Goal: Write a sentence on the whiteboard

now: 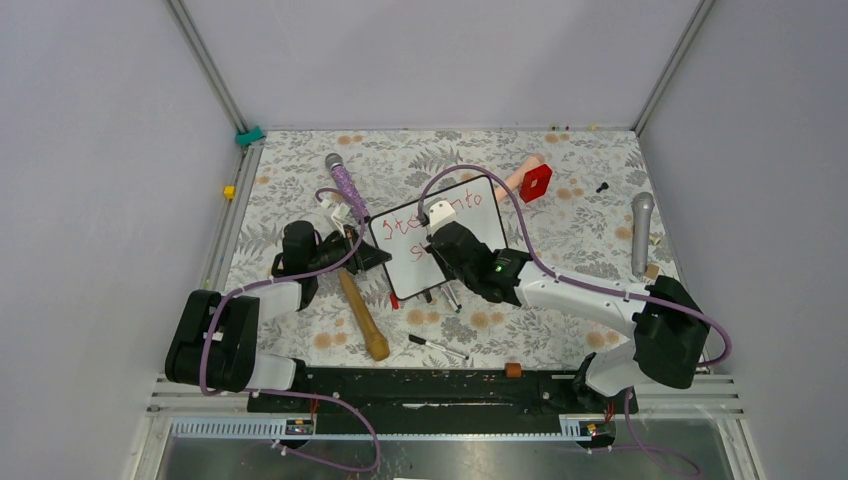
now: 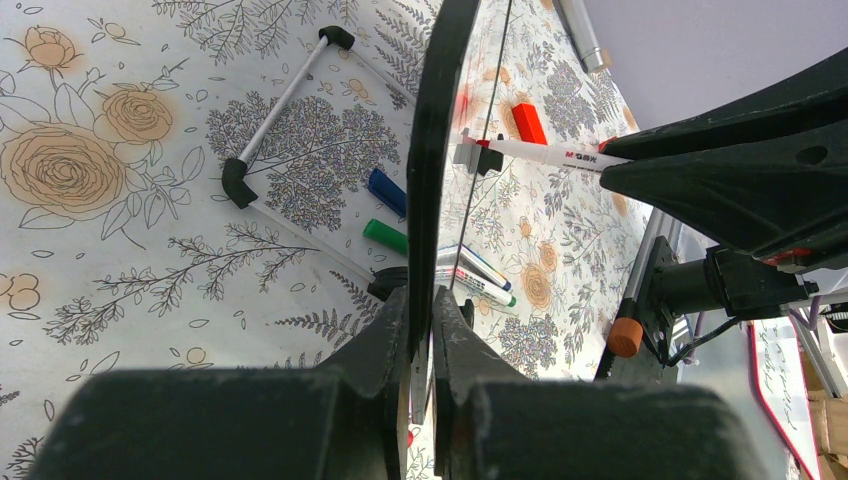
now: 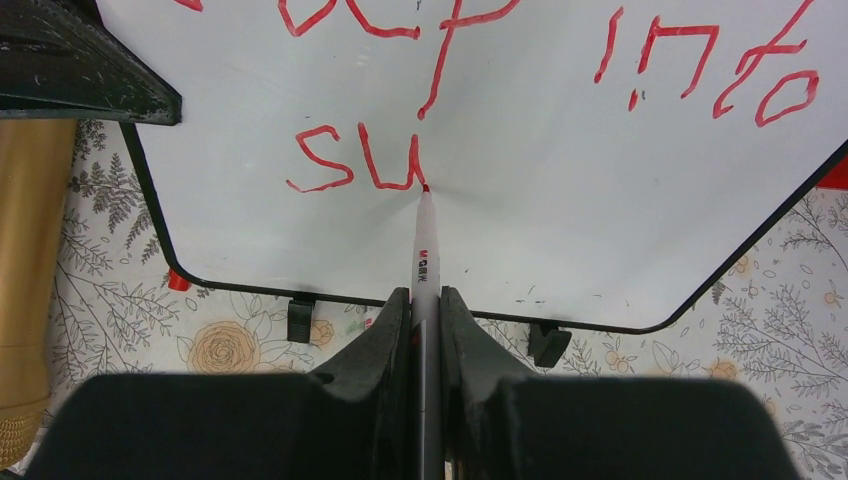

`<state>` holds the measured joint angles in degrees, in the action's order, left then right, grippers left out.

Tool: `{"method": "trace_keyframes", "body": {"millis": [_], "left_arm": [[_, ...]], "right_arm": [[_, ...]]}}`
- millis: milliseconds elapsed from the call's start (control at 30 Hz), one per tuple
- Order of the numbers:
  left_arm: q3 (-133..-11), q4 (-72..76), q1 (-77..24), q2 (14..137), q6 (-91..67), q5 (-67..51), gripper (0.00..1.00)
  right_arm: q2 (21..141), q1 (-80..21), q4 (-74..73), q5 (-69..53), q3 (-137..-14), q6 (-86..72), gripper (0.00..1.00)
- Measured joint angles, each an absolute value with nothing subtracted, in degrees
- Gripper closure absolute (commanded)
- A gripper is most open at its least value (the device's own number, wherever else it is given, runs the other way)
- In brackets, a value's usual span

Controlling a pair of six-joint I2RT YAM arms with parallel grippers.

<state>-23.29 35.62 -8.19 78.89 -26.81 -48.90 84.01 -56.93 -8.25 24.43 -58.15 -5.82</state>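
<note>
I had my left hand (image 2: 424, 340) pinched on the left edge of the whiteboard (image 3: 560, 220), which sat near the middle of the floral tabletop (image 1: 585, 230) between the two arms. My right hand (image 3: 425, 320) was pressed tight around a red marker (image 3: 425, 250), its tip touching the board just after "su" on the second line. Above that, the sentence (image 3: 443, 60) read "step into". A gold microphone (image 1: 362, 318) lay just beside the board.

1. Black-framed white whiteboard (image 1: 475, 215) fills the centre; left gripper (image 1: 362, 254) blocks its left edge, right gripper (image 1: 434, 238) its middle.
2. Long gold microphone (image 1: 362, 315) and thin black-and-white pen (image 1: 437, 346) litter the near floral cloth (image 1: 490, 335).
3. Bare cloth lies between board and grey microphone (image 1: 641, 230).
</note>
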Motion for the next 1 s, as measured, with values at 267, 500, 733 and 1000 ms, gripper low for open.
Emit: {"method": "trace_keyframes", "body": {"millis": [267, 500, 733, 1000], "left_arm": [[-23.29, 35.62, -8.19, 78.89, -26.81, -48.93, 1.00], [-23.29, 35.62, -8.19, 78.89, -26.81, -48.93, 1.00], [-23.29, 35.64, -8.19, 78.89, -26.81, -48.93, 1.00], [-23.29, 35.64, -8.19, 78.89, -26.81, -48.95, 1.00]], "right_arm": [[80.84, -56.93, -9.34, 24.32, -58.15, -5.80, 1.00], [74.13, -56.82, -9.93, 24.45, -58.43, -5.37, 1.00], [75.00, -55.81, -11.75, 24.56, -60.42, -5.43, 1.00], [76.79, -55.64, -13.91, 24.53, -61.10, -6.52, 1.00]]}}
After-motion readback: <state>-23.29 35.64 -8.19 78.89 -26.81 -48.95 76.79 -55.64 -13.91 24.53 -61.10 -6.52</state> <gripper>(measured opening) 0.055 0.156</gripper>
